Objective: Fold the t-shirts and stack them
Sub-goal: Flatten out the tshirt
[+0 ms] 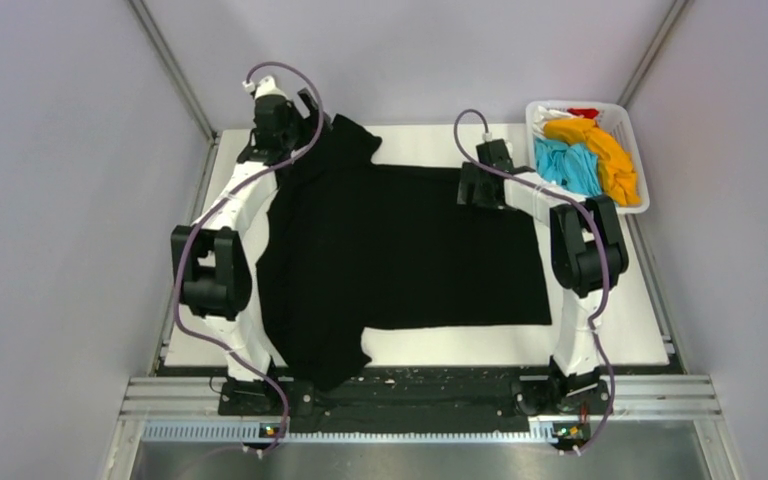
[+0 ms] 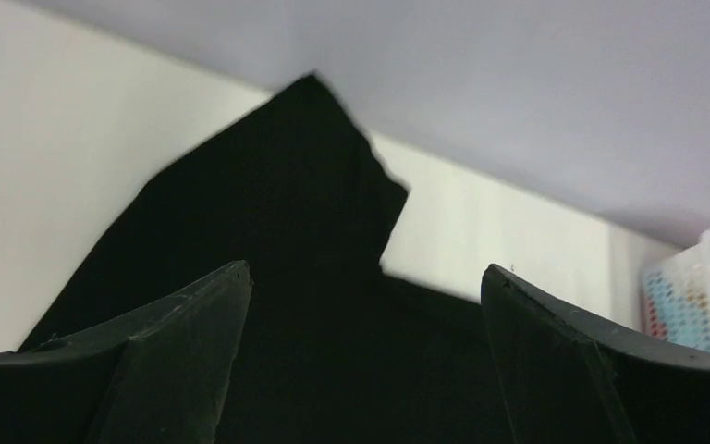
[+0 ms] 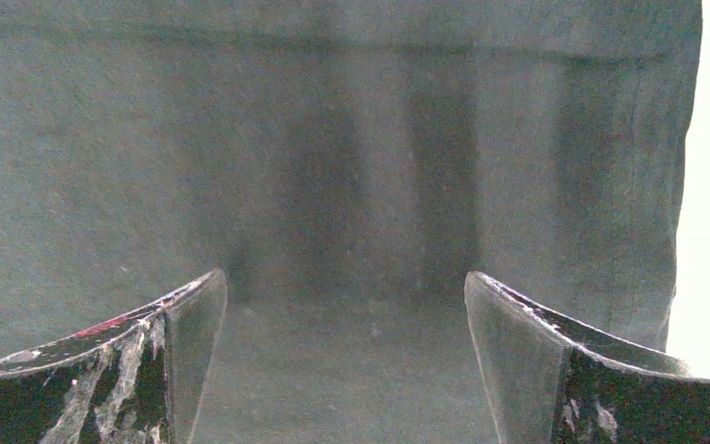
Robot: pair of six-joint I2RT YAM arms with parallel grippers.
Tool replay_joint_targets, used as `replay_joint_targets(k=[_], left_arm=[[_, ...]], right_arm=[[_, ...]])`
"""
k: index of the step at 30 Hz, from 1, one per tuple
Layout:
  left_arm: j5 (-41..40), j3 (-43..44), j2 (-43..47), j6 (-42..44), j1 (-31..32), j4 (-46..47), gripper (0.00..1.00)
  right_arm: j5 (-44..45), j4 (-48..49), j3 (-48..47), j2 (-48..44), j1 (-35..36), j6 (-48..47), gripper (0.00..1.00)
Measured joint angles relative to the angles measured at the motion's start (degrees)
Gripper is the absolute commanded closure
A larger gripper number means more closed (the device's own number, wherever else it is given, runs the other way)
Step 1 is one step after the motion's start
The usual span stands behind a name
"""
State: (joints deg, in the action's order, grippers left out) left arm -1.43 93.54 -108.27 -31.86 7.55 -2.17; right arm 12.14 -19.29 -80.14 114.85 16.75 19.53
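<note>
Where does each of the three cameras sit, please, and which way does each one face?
Top external: above and behind the arms, looking down on the table and the spread black t-shirt; both arms show whole.
Left wrist: on the left arm, raised well above the table, facing across the shirt's sleeve to the back wall; open jaws show.
Right wrist: on the right arm, facing the shirt's cloth from close up; open jaws show.
Shared: top and left wrist both show the white basket.
</note>
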Motion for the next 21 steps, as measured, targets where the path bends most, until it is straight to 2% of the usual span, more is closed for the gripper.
replay_joint_targets(k=[4,8,15,21], left_arm=[[0.0,-12.4,5.3,0.3,-1.0,-0.5,0.01],[1.9,-19.4,2.9,-0.2,-1.9,-5.6,0.02],[6.8,-20.0,-1.3,-1.7,-4.1,-11.0,0.04],[6.6,-20.3,-1.4,-2.1,-6.4,-12.3,0.03]], right_arm=[[-0.1,1.7,-5.0,2.4,0.0,0.0,0.01],[0.0,4.0,-10.1,6.4,0.0,0.0,0.01],[0.6,6.5,-12.1,10.9,-0.1,-0.1,0.01],[0.9,7.8,-15.4,13.4,-0.7,0.2,0.01]])
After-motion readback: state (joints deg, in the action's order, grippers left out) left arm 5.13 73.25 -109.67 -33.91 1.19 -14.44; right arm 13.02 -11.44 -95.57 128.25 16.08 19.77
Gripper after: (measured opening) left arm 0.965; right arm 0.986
